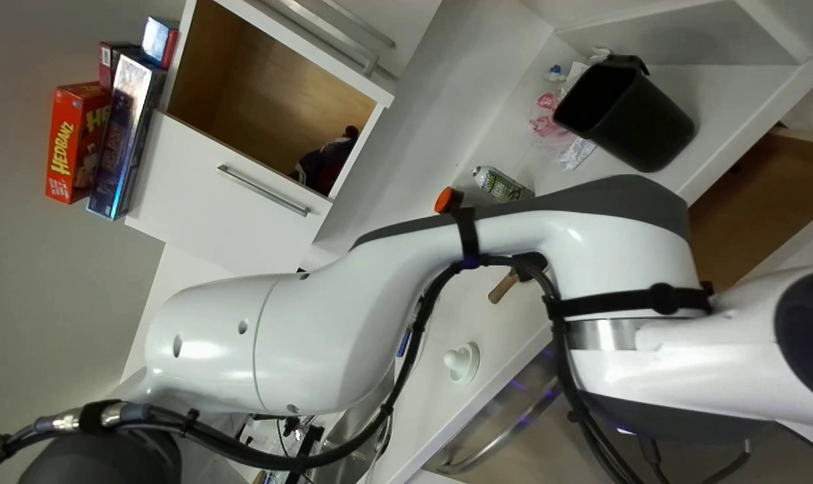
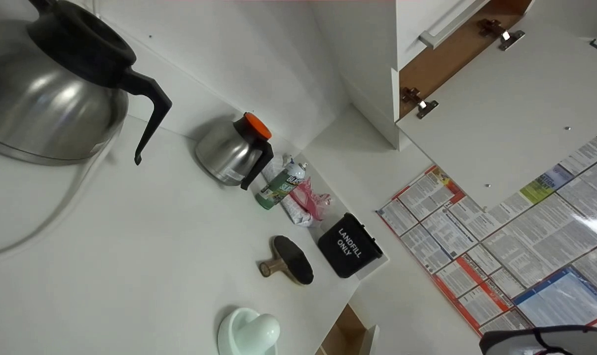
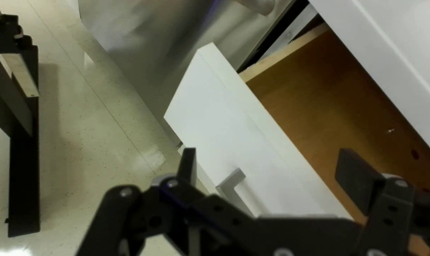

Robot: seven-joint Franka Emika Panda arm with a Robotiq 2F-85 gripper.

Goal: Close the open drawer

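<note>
Speckled floor (image 3: 94, 153); smooth white bench (image 2: 121, 256), straight-edged. Under that edge the open drawer (image 3: 254, 117) juts out: tan wood inside, flat white front, a wide gap between front and bench. Pincer (image 3: 268, 160) spread wide, gripping nothing; slim bar handle (image 3: 231, 180) shows between its fingers (image 3: 357, 176) in wrist view.

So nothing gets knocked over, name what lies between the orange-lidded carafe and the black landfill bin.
Both exterior views show a spray can, then crumpled pink and white packaging, between the carafe and the bin.
</note>
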